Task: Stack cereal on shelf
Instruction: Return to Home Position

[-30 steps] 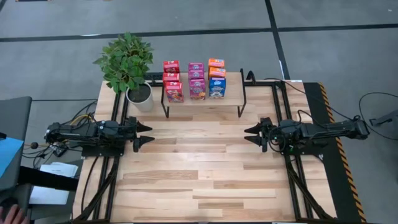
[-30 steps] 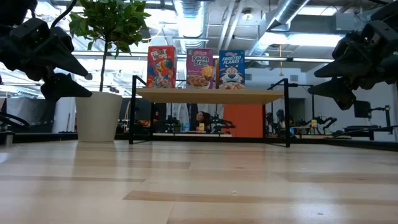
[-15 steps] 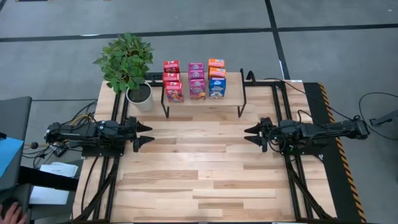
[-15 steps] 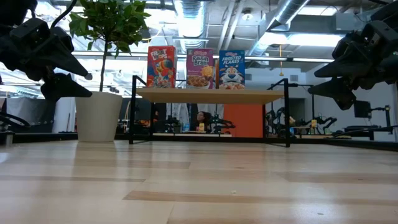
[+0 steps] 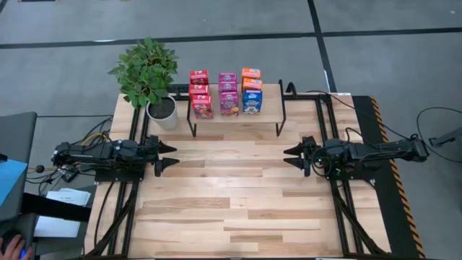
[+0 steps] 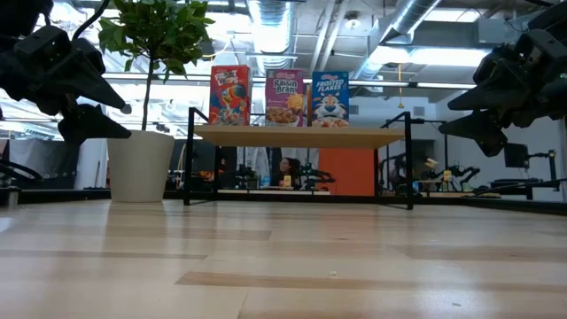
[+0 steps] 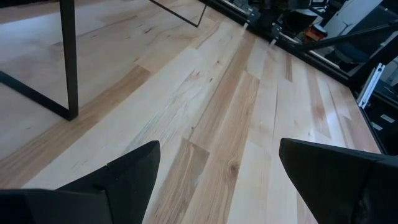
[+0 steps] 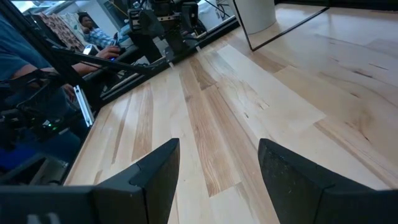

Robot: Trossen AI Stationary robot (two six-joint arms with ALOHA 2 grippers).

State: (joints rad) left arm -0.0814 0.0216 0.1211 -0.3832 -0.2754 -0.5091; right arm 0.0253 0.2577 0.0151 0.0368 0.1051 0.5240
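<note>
Step in hand: you appear to be at the end of the job; no box lies on the pale plank tabletop (image 5: 231,195), and all the small printed cardboard cereal boxes (image 5: 227,92) stand on the low light-wood shelf on thin black metal legs (image 5: 270,103).
Cereal placement: three columns run front to back on the shelf, red (image 5: 199,90), magenta-purple (image 5: 228,92), and orange behind a blue front box (image 5: 253,101); in the low view the front three stand upright, side by side.
Left gripper (image 5: 168,157): released and empty, fingers spread, low over the left side of the tabletop, well apart from the shelf.
Right gripper (image 5: 291,157): likewise released, holding nothing, over the right side.
Next move: you likely need nothing more than to keep both arms clear of the shelf legs.
Materials: the boxes are glossy, flat-faced card with sharp corners; the shelf board is smooth, the tabletop grained in mixed planks.
Bystander: a leafy green plant in a round white pot (image 5: 160,110) sits just beside the shelf's left end.
</note>
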